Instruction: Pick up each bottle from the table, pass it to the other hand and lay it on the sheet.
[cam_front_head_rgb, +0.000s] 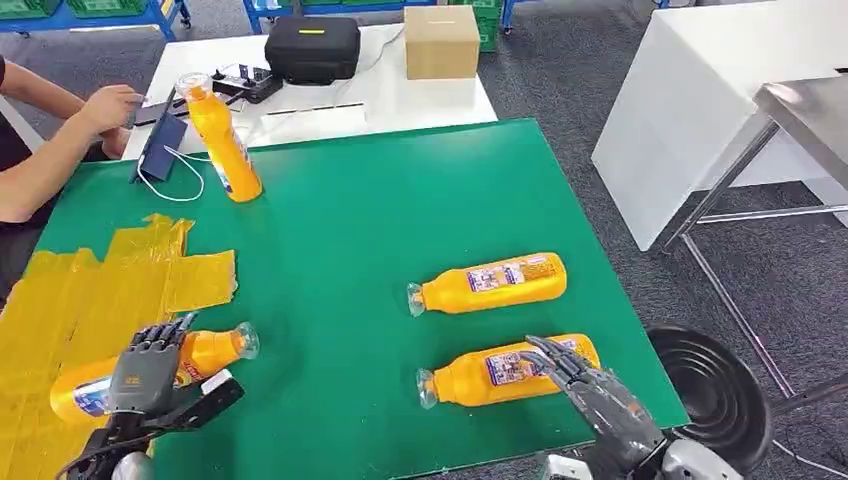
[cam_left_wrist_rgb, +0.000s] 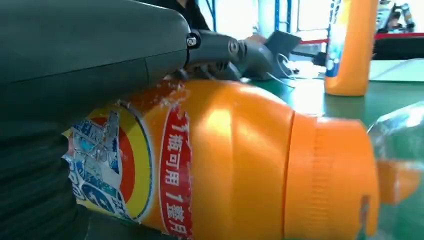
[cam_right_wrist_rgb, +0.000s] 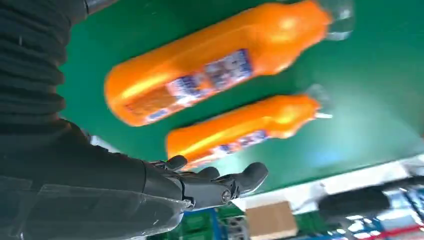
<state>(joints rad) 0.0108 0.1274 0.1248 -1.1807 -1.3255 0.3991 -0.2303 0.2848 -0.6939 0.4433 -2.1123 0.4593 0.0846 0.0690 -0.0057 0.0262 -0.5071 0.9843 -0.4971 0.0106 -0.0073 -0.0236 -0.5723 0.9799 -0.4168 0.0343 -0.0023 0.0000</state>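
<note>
Left hand (cam_front_head_rgb: 150, 375) is wrapped over a bottle (cam_front_head_rgb: 200, 358) lying on its side, base end on the yellow sheet (cam_front_head_rgb: 90, 290), cap end on the green table (cam_front_head_rgb: 360, 220). Right hand (cam_front_head_rgb: 590, 385) is empty with fingers spread, reaching over the nearest lying bottle (cam_front_head_rgb: 500, 372); a second lying bottle (cam_front_head_rgb: 492, 283) sits just beyond. One upright bottle (cam_front_head_rgb: 220, 140) stands far ahead of the left hand.
</note>
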